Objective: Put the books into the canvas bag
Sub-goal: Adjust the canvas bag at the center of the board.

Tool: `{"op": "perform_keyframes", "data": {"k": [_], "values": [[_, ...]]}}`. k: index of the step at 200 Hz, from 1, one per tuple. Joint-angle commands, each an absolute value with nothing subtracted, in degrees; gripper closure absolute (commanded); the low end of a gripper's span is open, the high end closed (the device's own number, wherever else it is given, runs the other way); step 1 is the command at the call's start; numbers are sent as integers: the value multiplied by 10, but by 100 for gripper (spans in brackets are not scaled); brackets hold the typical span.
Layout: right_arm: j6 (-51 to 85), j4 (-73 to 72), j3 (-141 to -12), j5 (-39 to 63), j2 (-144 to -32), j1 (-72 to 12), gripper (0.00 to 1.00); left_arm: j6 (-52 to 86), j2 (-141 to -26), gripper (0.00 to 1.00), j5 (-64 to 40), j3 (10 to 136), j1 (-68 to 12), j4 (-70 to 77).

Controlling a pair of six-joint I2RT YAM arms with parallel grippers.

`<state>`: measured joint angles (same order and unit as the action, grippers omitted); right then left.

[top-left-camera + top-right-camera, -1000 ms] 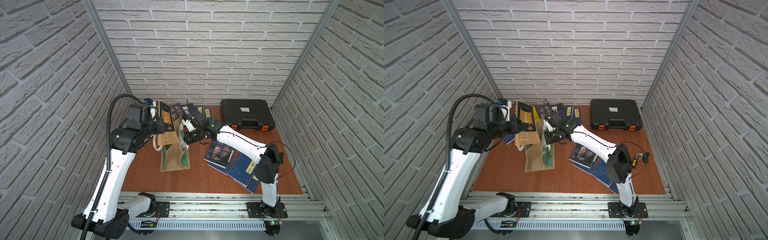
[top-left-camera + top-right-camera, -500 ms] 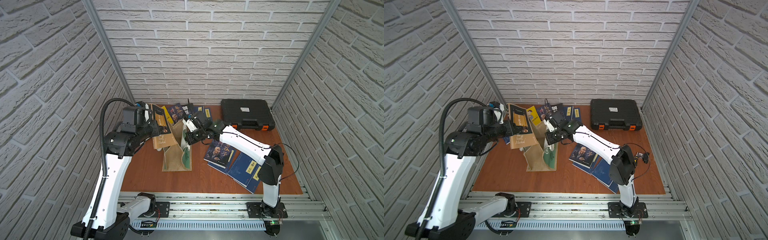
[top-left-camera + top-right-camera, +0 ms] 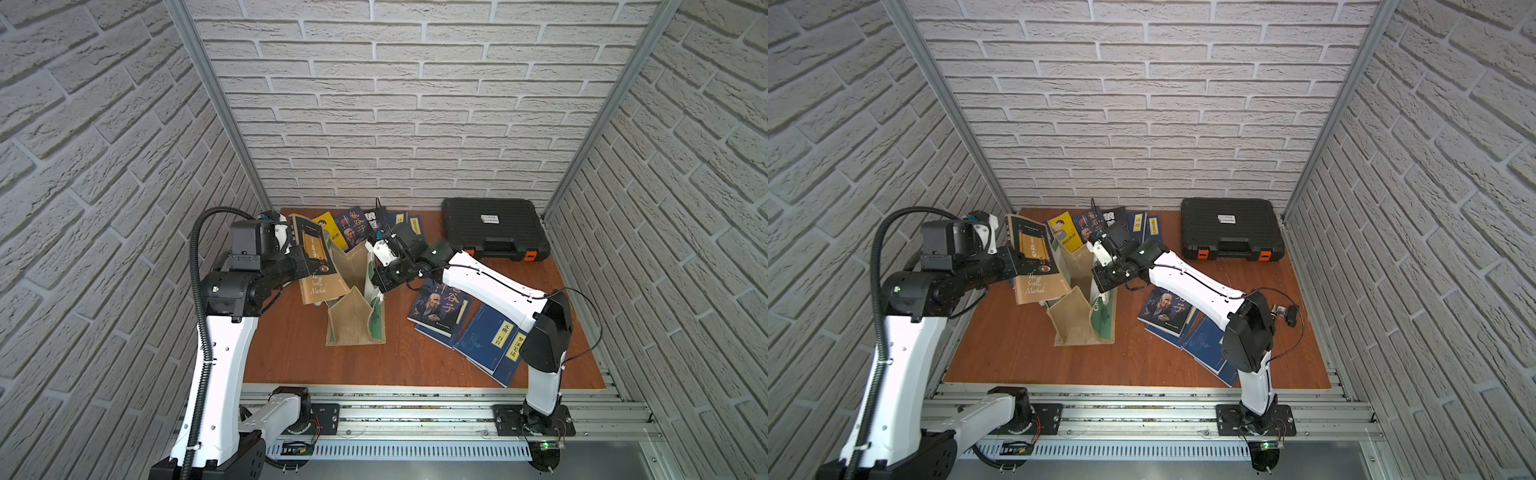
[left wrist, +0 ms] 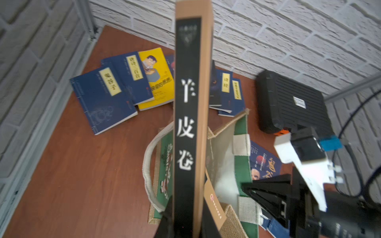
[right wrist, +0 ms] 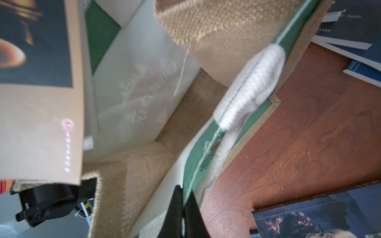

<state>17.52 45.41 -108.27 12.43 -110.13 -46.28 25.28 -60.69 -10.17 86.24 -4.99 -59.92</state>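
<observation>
**Book [image 3: 320, 286] poised at the bag [image 3: 354, 322]**

Our left gripper [image 3: 302, 259] clamps the tan-and-black book, tilted, its lower edge at the bag's open mouth. Our right gripper [image 5: 182, 198] is pinched shut on the bag's green rim. We see more books [image 3: 440, 305] lying flat beside and behind the bag.

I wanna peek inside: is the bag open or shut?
Open. The right gripper pinches the canvas bag by its rim; the floor inside shows.

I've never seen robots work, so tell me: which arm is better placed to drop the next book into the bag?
Left. The left gripper holds the tan book tilted at the open mouth of the canvas bag; the right gripper is pinching its rim, apparently to hold it open.
</observation>
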Motion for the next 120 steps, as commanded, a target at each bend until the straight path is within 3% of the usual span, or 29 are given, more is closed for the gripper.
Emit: {"op": "perform_keyframes", "data": {"k": [1,32,64,88,120], "values": [[156,467,-1130,145,-1102,-464,94,177,-600,100,-176,868,-85,-522],[154,482,-1160,152,-1112,-464,94,78,-633,100,-54,889,-187,-585],[150,487,-1160,155,-1117,-464,94,84,-654,100,-7,892,-197,-618],[145,492,-1149,152,-1115,-465,94,124,-630,100,-34,881,-156,-585],[144,475,-1111,159,-1095,-464,94,232,-589,100,-165,841,-9,-520]]}}
